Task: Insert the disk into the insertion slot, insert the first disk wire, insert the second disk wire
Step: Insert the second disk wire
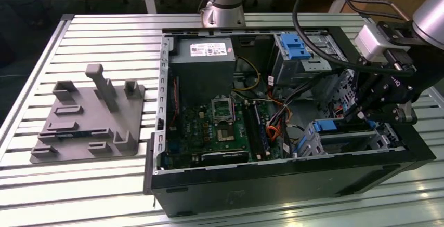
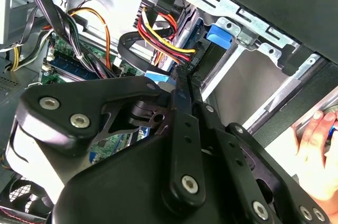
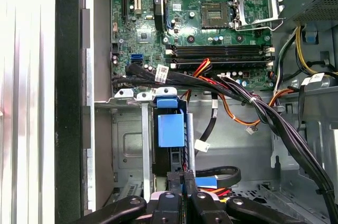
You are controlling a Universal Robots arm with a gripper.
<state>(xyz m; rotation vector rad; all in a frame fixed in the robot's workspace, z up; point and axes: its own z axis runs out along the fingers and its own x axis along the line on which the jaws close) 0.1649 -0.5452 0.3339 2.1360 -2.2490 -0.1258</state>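
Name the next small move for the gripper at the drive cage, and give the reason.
Probably a short push further in: the gripper sits at the rear of the blue-framed silver disk, already seated in the silver sheet-metal insertion slot, with the red-yellow-black wire bundle right beside it.

The arm [image 1: 225,1] is your typical silver tube with a grey joint cap and a darker band near the base, plus thick black cables [image 1: 305,14] looping off the top. There's a pale grey boxy module [image 1: 378,40] at the wrist. The gripper [image 1: 378,99] is all matte black: chunky linkage bars pinned with round silver screws [image 2: 190,184], and the second wrist view shows rounded plates and slim fingers [image 2: 182,97].
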